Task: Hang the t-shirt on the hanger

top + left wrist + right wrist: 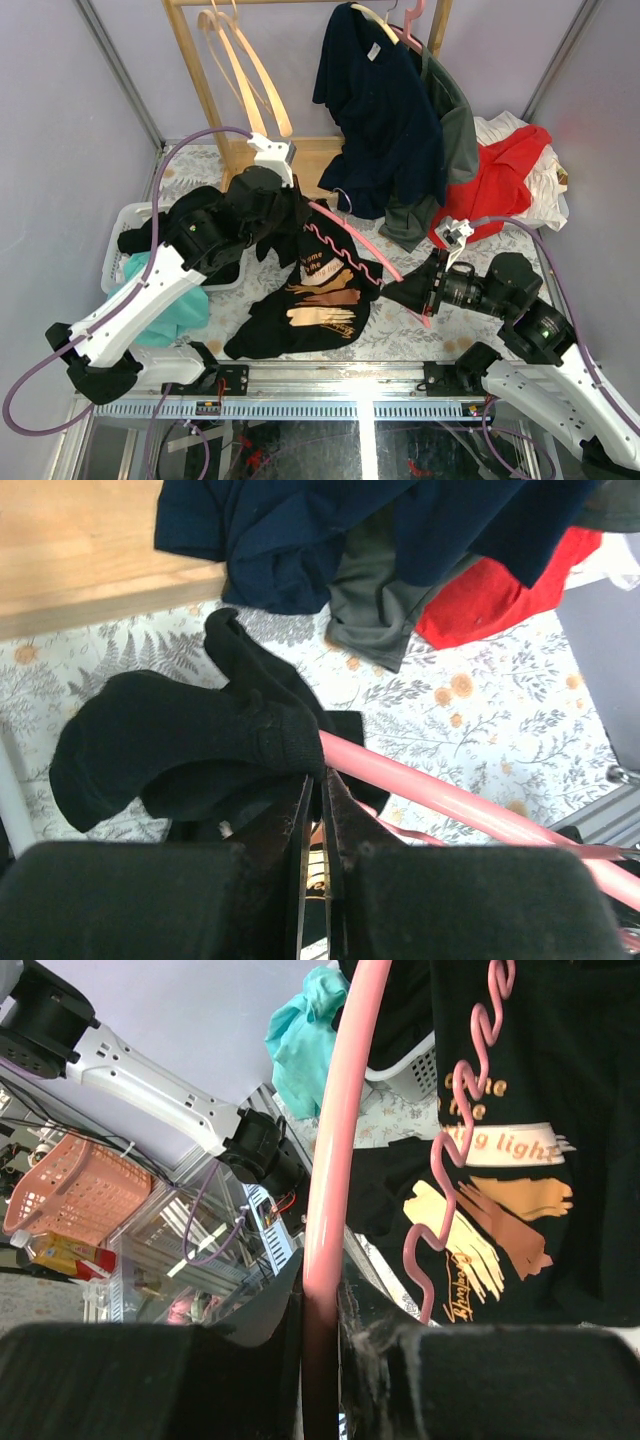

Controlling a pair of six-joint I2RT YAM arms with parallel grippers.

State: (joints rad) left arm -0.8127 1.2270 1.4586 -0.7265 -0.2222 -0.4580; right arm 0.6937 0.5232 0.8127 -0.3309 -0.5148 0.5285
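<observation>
The black t-shirt (310, 305) with the tan print lies crumpled at the table's middle. Its upper part is lifted by my left gripper (290, 212), which is shut on a fold of the black fabric (190, 740). The pink hanger (372, 255) slants across the shirt, its wavy bar (335, 245) over the print. One end of its arm (450, 798) runs under the lifted fabric at my left fingertips. My right gripper (425, 292) is shut on the hanger's other arm (335, 1140). The wavy bar (450, 1150) and the print (500, 1210) show beyond it.
A wooden rack (195, 80) at the back holds cream hangers (240, 60) and a navy t-shirt (375, 110) over a grey garment (455, 140). A red garment (500, 180) lies at the back right. A white basket (125, 225) and a teal cloth (175, 308) are at the left.
</observation>
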